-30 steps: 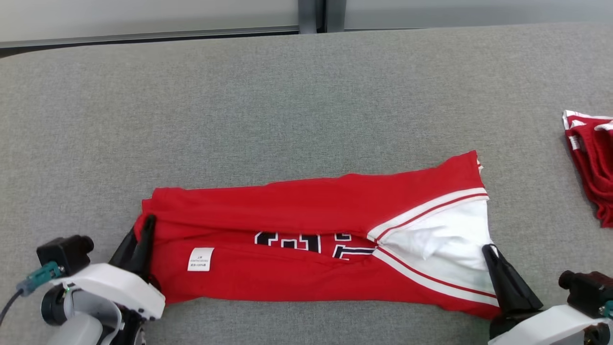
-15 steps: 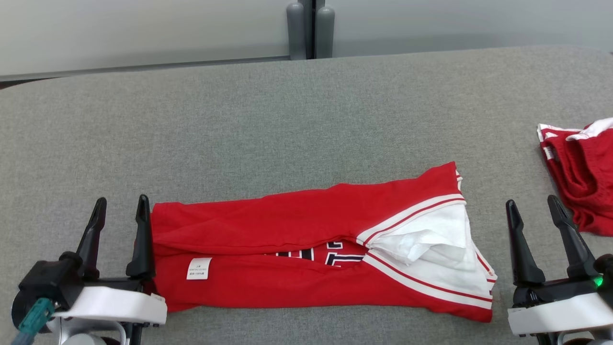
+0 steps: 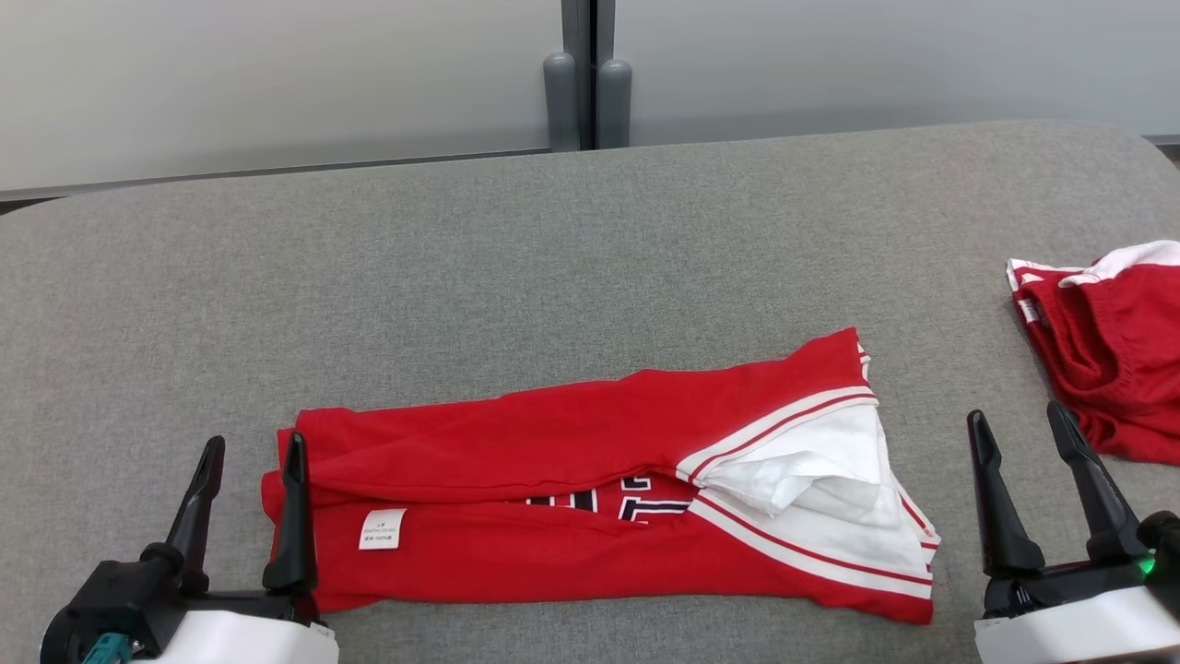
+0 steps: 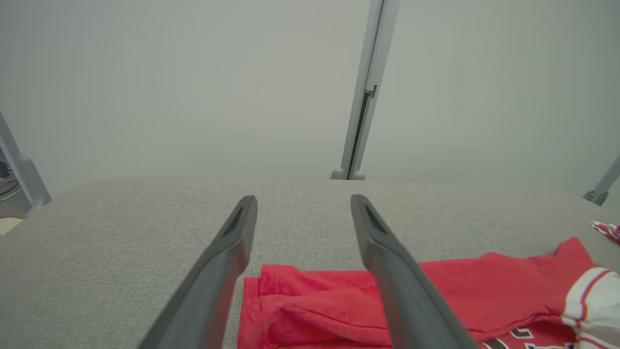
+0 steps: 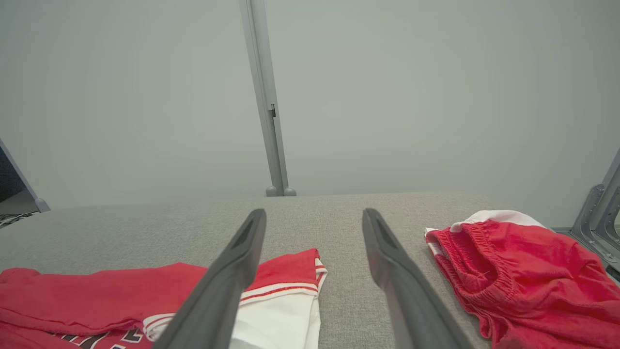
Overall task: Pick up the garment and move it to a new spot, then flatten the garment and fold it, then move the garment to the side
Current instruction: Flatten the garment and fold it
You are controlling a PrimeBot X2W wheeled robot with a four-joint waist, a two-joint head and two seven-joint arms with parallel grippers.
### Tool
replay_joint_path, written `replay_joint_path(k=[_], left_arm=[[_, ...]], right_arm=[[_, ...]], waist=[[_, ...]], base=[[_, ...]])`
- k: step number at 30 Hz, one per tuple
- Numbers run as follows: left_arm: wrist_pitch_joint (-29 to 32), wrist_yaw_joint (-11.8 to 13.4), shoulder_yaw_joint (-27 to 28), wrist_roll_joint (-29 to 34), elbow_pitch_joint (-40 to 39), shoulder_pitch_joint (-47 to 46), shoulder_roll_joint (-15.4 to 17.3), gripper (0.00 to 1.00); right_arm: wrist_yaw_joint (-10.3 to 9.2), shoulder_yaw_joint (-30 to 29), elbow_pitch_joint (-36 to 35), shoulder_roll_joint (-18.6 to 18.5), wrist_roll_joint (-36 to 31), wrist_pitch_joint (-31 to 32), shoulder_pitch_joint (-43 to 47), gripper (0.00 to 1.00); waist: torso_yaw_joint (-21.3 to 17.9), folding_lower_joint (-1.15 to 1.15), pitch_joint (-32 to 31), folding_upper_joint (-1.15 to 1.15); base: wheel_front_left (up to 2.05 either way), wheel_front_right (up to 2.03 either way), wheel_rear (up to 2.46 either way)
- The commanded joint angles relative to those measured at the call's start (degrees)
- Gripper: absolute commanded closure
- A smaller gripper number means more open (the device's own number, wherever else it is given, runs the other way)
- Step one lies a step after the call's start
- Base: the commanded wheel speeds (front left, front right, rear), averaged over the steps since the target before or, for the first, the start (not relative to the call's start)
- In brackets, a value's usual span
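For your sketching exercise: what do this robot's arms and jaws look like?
Each arm is white-shelled, ending in two long dark jaws. The left arm has a black block with a teal plug; the right arm shows a green light.

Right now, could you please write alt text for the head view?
A red jersey, folded into a long band, lies on a grey table. The open left end effector stands at its left end and the open right end effector off its right end, neither gripping it. A second red garment lies far right.
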Motion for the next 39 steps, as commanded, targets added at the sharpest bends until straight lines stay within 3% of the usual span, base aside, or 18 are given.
replay_joint_path(k=[1,13,21,26,27,28,29,30,36,39], left_arm=[[0.0,0.1,0.3,0.5,0.2,0.5,0.1,0.0],[0.0,-0.7,-0.3,0.9,0.0,-1.9,-0.3,0.0],[0.2,-2.8,-2.2,1.5,1.4,-7.3,-1.1,0.0],[0.1,-3.6,-2.3,1.9,2.7,-9.1,-1.8,0.0],[0.0,-3.8,-2.1,1.8,2.9,-9.3,-1.9,0.0],[0.0,-3.8,-1.9,1.9,3.0,-9.5,-2.0,0.0],[0.0,-3.8,-1.9,1.9,3.0,-9.5,-2.0,0.0],[0.0,-3.8,-1.7,2.0,3.1,-9.5,-2.0,0.0],[-0.1,-4.3,-0.5,2.4,3.5,-9.4,-2.2,0.0],[-0.1,-4.3,0.0,2.5,3.6,-9.3,-2.2,0.0]], right_arm=[[-0.03,-0.1,-0.2,0.1,-0.1,-0.1,0.2,0.0],[-0.03,-0.6,2.3,-1.1,1.1,0.9,-0.9,0.0],[-0.02,3.5,17.2,-5.0,4.5,4.0,-5.9,0.0],[-0.03,5.0,23.8,-5.4,6.1,4.6,-7.4,0.0],[-0.03,5.4,24.7,-5.4,6.1,5.1,-7.2,0.35],[-0.03,5.6,24.9,-5.3,6.0,4.9,-7.2,0.56],[-0.03,5.6,24.9,-5.3,6.0,4.9,-7.2,0.56],[-0.03,5.8,25.2,-4.9,6.6,5.6,-6.8,1.0],[-0.08,5.5,21.8,-5.5,6.9,6.4,-6.5,1.0],[-0.09,2.6,19.5,-7.0,6.8,5.4,-6.4,1.0]], waist=[[0.0,0.0,0.0,0.0],[1.9,0.0,1.7,0.0],[5.9,0.0,7.9,0.0],[7.0,0.0,9.2,0.0],[7.0,0.0,9.3,0.0],[7.0,0.0,9.3,0.0],[7.0,0.0,9.3,0.0],[7.0,0.0,9.3,0.0],[5.7,0.0,9.4,0.0],[5.0,0.0,9.1,0.0]], base=[[0.0,0.0,0.0],[0.0,0.0,0.0],[0.0,0.0,0.0],[0.0,0.0,0.0],[0.0,0.0,0.0],[0.0,0.0,0.0],[0.0,0.0,0.0],[0.0,0.0,0.0],[0.0,0.0,0.0],[0.0,0.0,0.0]])
